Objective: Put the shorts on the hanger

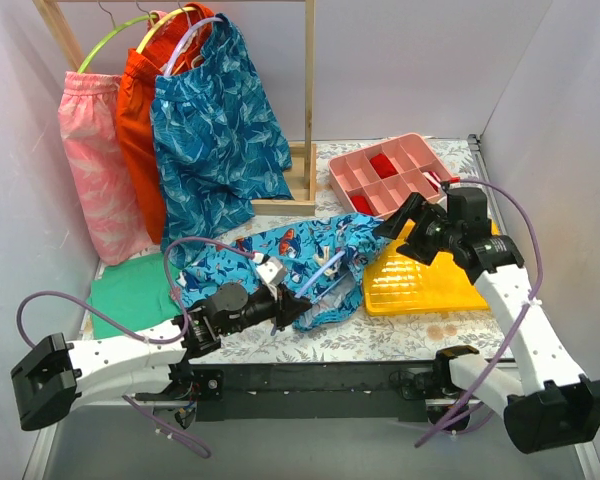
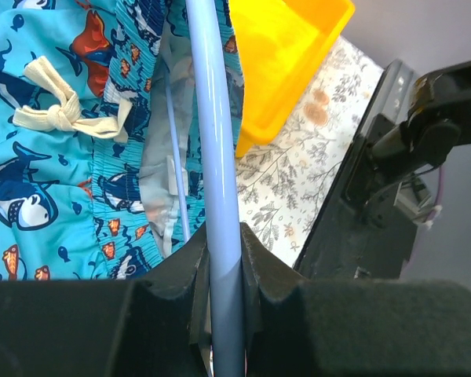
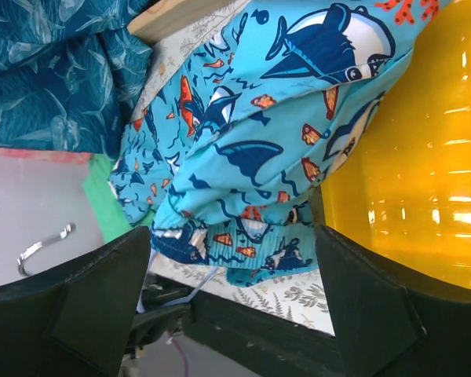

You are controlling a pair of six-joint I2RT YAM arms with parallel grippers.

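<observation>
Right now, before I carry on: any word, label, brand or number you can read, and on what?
None can be read in any view.
The shorts carry only shark and fish prints, no lettering.
A small white tag inside their waistband is too blurred to show any print.
The hanger in the left gripper and the yellow tray bear no markings.

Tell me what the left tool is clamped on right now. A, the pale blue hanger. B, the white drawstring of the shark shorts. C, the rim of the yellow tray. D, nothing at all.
A: in the left wrist view the left tool has its two fingers pressed against either side of the hanger bar, while the shorts lie beside it ungripped.
</observation>
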